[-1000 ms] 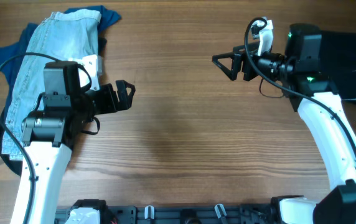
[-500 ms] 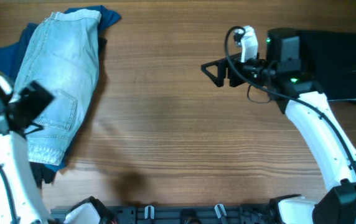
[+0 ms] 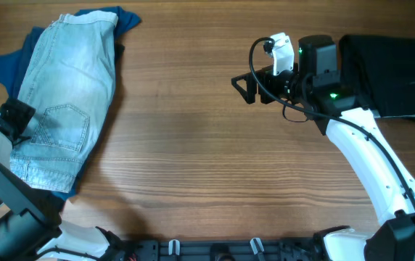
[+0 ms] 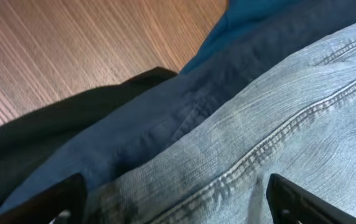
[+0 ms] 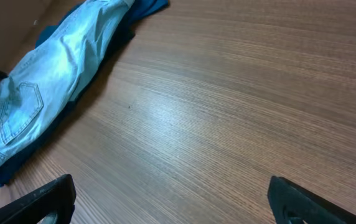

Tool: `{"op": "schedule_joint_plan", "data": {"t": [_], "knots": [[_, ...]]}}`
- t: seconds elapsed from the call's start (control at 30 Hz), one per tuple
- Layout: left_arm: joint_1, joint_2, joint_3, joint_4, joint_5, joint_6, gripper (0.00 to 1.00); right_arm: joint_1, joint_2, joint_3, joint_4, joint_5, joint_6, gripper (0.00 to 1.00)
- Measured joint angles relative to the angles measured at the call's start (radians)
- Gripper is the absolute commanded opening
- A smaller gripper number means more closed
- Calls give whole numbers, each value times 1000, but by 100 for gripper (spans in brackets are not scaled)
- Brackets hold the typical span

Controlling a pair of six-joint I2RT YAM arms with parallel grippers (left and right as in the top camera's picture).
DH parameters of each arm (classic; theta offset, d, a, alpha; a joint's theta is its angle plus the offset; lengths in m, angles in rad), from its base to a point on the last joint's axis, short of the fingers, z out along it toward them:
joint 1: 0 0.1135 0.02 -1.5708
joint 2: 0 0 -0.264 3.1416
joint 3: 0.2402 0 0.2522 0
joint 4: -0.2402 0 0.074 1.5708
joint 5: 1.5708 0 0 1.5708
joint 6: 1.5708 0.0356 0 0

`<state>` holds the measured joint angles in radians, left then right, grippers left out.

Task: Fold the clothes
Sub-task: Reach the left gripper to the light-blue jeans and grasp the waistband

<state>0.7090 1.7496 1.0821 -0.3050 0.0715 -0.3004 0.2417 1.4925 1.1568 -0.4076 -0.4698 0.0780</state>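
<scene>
Light blue jeans (image 3: 66,94) lie at the table's left on top of a dark blue garment (image 3: 124,17). My left gripper (image 3: 20,119) is open at the jeans' left edge; in the left wrist view its fingers (image 4: 177,208) straddle the denim (image 4: 302,112) close above it, with dark blue cloth (image 4: 252,31) and a black garment (image 4: 53,134) beyond. My right gripper (image 3: 245,85) is open and empty over bare wood right of centre. In the right wrist view the jeans (image 5: 47,81) lie far off at the upper left, between the open fingers (image 5: 172,205) only table.
A folded black garment (image 3: 392,69) lies at the table's far right behind the right arm. A black rail with fittings (image 3: 215,248) runs along the front edge. Bare wood (image 3: 193,145) lies between the pile and the right arm.
My left arm swung from the table's middle-left out to the left edge, gripper now at the jeans' left side. My right gripper moved a little left. The clothes lie as before.
</scene>
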Motion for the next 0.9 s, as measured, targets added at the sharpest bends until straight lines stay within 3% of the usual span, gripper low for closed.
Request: {"op": "schedule_joint_plan", "data": {"t": [0.07,0.13,0.23,0.67,0.73,0.9], "knots": [[0,0,0,0,-5,21,58,0,0,0,1,0,0,99],[0,0,0,-4,-8,28,24,0,0,0,1,0,-3,99],[0,0,0,-41,-15,39,4,0,0,0,2,0,-4,99],[-37,-77,26,-193,53,17,4,0,0,0,24,0,-3,98],[-105,-151,34,-212,66,13,4,-2,0,0,34,0,8,96],[-428,-390,87,-140,113,2,4,-51,0,12,24,-1,54,90]]}}
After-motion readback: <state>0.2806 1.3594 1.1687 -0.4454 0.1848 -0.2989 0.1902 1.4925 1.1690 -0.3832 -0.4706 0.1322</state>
